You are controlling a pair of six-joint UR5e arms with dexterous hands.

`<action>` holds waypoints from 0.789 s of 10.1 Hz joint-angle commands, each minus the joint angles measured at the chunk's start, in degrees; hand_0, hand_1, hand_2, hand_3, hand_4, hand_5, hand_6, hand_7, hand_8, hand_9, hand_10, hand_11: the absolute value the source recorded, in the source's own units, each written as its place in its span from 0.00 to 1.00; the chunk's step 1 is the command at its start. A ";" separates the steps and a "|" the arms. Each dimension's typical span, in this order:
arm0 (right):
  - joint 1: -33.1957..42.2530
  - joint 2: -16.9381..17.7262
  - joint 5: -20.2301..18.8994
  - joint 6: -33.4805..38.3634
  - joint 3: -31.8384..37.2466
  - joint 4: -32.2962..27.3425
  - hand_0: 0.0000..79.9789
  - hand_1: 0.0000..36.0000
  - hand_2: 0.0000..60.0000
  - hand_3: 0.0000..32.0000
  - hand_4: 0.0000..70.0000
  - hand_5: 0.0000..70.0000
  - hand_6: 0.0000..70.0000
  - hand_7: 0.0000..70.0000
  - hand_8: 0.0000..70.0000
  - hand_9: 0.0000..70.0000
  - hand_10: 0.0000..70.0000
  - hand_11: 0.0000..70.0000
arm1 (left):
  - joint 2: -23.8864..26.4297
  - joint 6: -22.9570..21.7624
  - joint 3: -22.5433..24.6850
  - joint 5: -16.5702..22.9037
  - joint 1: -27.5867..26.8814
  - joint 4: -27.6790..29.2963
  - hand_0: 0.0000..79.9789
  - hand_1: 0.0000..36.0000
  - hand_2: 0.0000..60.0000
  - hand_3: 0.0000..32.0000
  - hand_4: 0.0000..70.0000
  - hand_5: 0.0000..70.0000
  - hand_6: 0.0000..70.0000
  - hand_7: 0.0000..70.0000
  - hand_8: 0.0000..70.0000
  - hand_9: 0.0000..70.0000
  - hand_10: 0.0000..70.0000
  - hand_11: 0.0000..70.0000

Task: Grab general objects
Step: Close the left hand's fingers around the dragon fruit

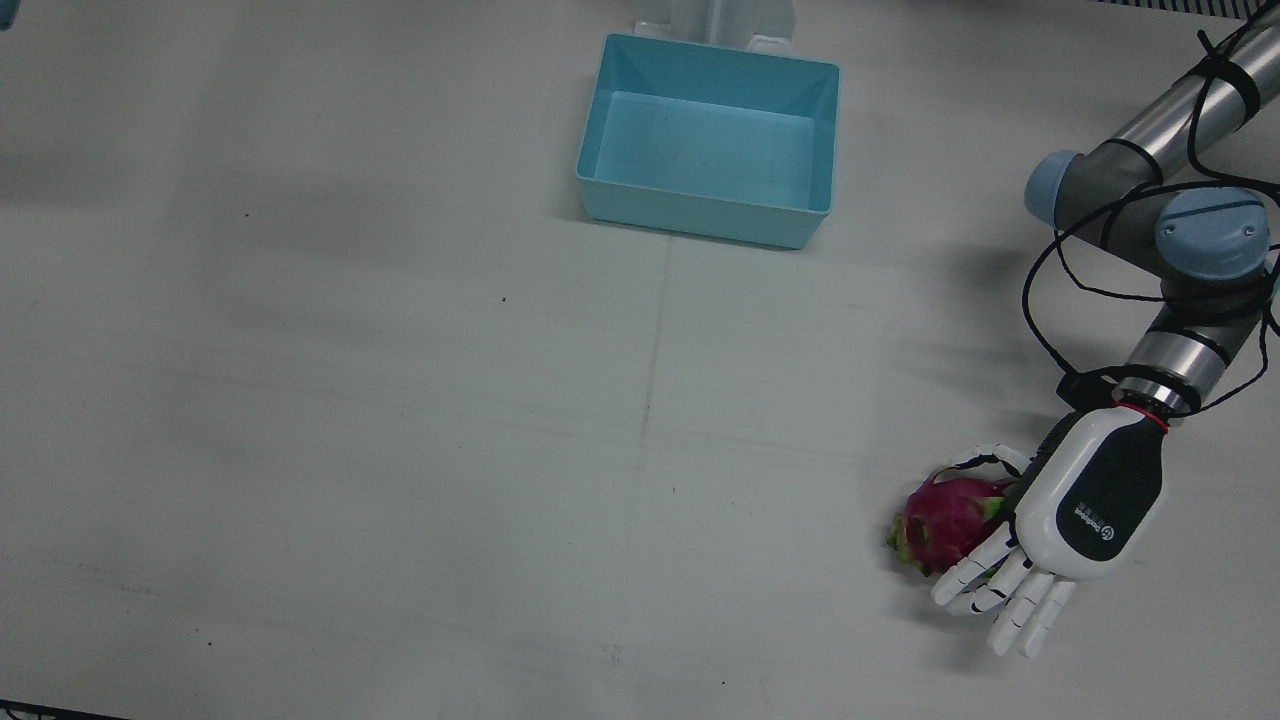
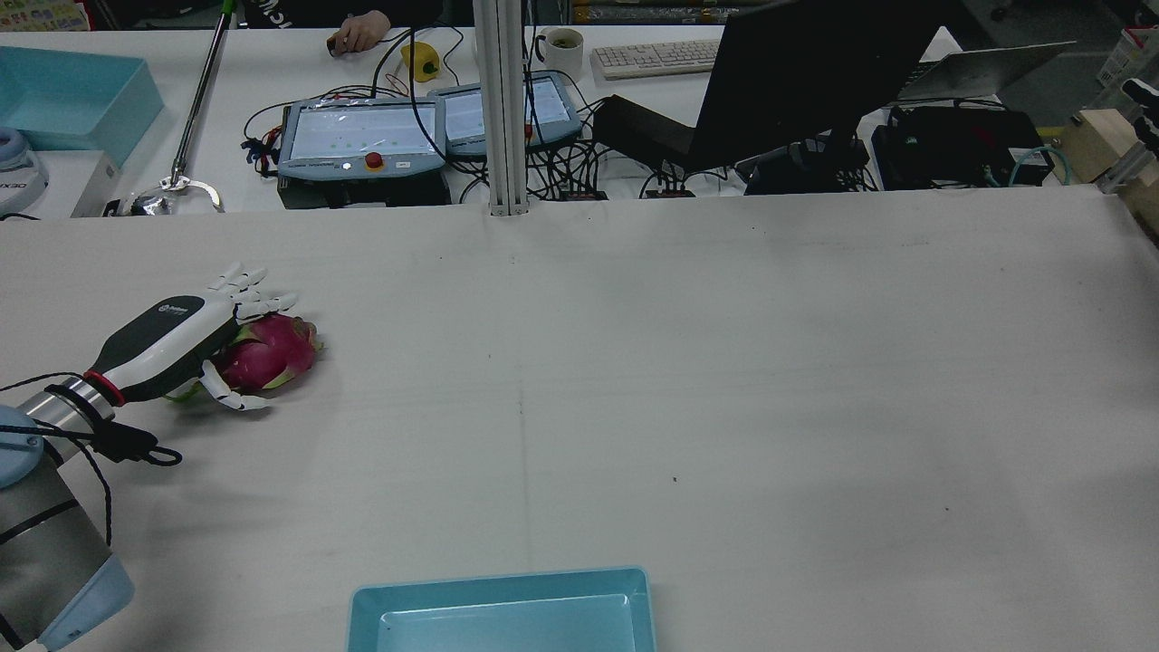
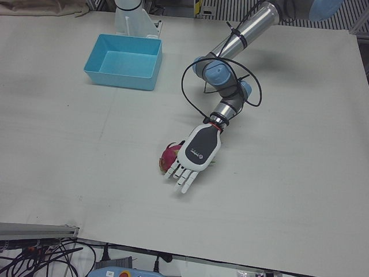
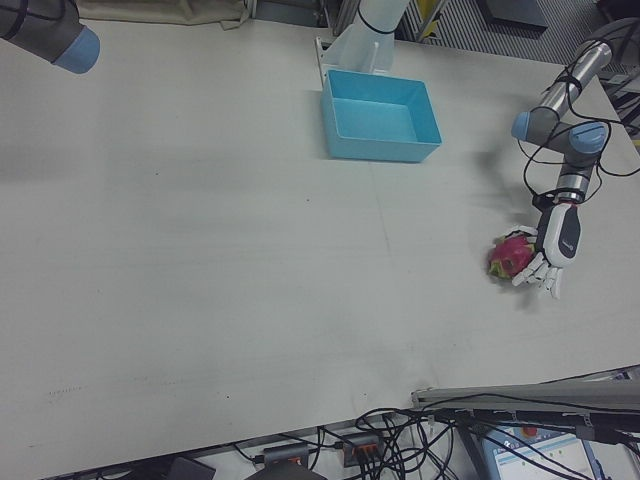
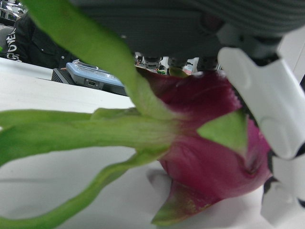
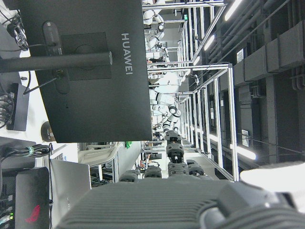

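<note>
A magenta dragon fruit (image 1: pixel 945 520) with green scales lies on the white table near the robot's left side. My left hand (image 1: pixel 1085 495) lies palm-down over and beside it. The fingers (image 1: pixel 1010 600) stretch out straight past the fruit, and the thumb curves round its far side. The same shows in the rear view, with the hand (image 2: pixel 172 340) over the fruit (image 2: pixel 272 353). The left hand view shows the fruit (image 5: pixel 209 143) pressed close under the palm. My right hand (image 6: pixel 190 205) shows its grey palm, fingers and white thumb in its own view.
A light blue bin (image 1: pixel 700 215) stands empty at the table's middle near the pedestals, far from the fruit. Black cables (image 1: pixel 1060 300) loop round the left arm's wrist. The right arm's elbow (image 4: pixel 50 30) is at the far corner.
</note>
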State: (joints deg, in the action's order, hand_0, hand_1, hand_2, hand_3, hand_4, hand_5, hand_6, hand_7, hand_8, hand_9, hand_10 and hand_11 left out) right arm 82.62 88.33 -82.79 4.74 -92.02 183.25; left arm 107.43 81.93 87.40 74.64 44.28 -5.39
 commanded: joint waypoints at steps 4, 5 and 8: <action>0.00 0.00 0.00 0.00 0.00 0.00 0.00 0.00 0.00 0.00 0.00 0.00 0.00 0.00 0.00 0.00 0.00 0.00 | 0.84 -2.37 0.66 0.33 0.19 -0.49 0.59 0.01 0.29 0.00 0.91 0.81 1.00 1.00 0.95 1.00 1.00 1.00; 0.00 0.00 0.00 0.00 0.00 0.00 0.00 0.00 0.00 0.00 0.00 0.00 0.00 0.00 0.00 0.00 0.00 0.00 | 1.11 -6.22 0.75 0.76 0.11 -0.67 0.59 0.00 0.27 0.00 0.91 0.79 1.00 1.00 0.95 1.00 1.00 1.00; 0.00 0.00 0.00 0.00 0.00 0.00 0.00 0.00 0.00 0.00 0.00 0.00 0.00 0.00 0.00 0.00 0.00 0.00 | 2.95 -12.84 2.94 6.46 0.46 -2.41 0.60 0.02 0.34 0.00 1.00 0.87 1.00 1.00 0.98 1.00 1.00 1.00</action>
State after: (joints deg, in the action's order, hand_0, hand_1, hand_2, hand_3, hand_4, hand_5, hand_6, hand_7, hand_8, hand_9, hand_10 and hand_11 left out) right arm 82.62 88.33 -82.79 4.75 -92.02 183.28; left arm 108.50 74.00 88.66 76.44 44.44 -6.06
